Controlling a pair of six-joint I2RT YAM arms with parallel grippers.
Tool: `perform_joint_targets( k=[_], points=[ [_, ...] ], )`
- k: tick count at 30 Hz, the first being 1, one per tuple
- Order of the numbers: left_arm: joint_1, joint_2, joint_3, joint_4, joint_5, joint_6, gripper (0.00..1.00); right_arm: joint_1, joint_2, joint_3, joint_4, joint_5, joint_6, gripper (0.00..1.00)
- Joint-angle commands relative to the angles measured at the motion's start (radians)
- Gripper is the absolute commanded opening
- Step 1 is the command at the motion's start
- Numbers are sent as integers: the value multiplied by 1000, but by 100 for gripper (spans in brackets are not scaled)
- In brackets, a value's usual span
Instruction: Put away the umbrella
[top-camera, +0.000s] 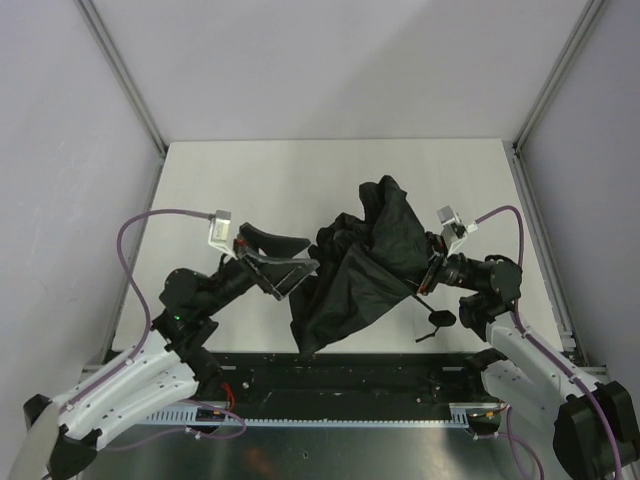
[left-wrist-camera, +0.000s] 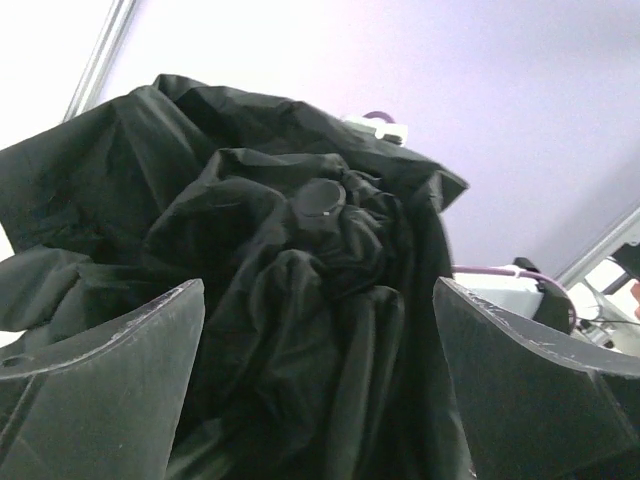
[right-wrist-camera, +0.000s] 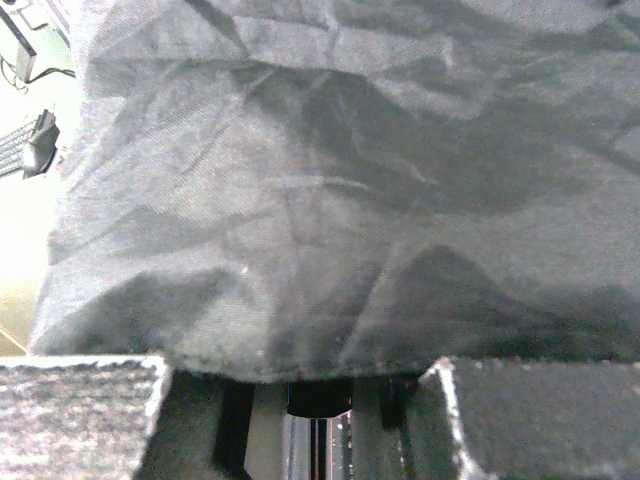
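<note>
Showing the umbrella (top-camera: 365, 265) at mid-table, a little toward the right edge, between the two arms. Its black canopy (left-wrist-camera: 250, 250) is collapsed and crumpled. It hangs in loose folds from a high point toward the far edge down to a lower hem toward the near edge. The knob handle (top-camera: 441, 318) sticks out of the fabric toward the near right corner, low over the table (top-camera: 250, 180), with the thin wrist strap (top-camera: 425, 336) just beside it.

Left jaws: spread fully wide, holding nothing. In the left wrist view the two left fingers (left-wrist-camera: 100, 390) stand on either side of the bunched fabric with clear space to each. The round top cap (left-wrist-camera: 322, 197) of the umbrella faces the camera. From above, the fingertips lie just beside the left side of the canopy.

Right jaws: drawn partway in and closed on the umbrella at the canopy hem on its right side. In the right wrist view the bright metal shaft (right-wrist-camera: 312, 445) stands between the two right fingers (right-wrist-camera: 80, 420), flanked by dark folded ribs. The grey-black fabric covers most of the view beyond them.
</note>
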Motion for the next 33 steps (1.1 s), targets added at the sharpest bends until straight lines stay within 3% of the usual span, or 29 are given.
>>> perform_joint_targets(
  k=[1, 5, 15, 26, 33],
  points=[
    [6, 79, 57, 6, -6, 63, 99, -4, -3, 45, 116, -5, 39, 0],
    [5, 159, 109, 17, 1, 23, 99, 3, 2, 47, 120, -5, 37, 0],
    [-7, 267, 96, 262, 86, -89, 100, 26, 25, 49, 138, -6, 35, 0],
    [-14, 119, -51, 299, 42, -9, 99, -11, 32, 67, 149, 22, 119, 0],
    [-88, 160, -56, 365, 8, 84, 99, 0, 48, 75, 184, 11, 165, 0]
  ],
)
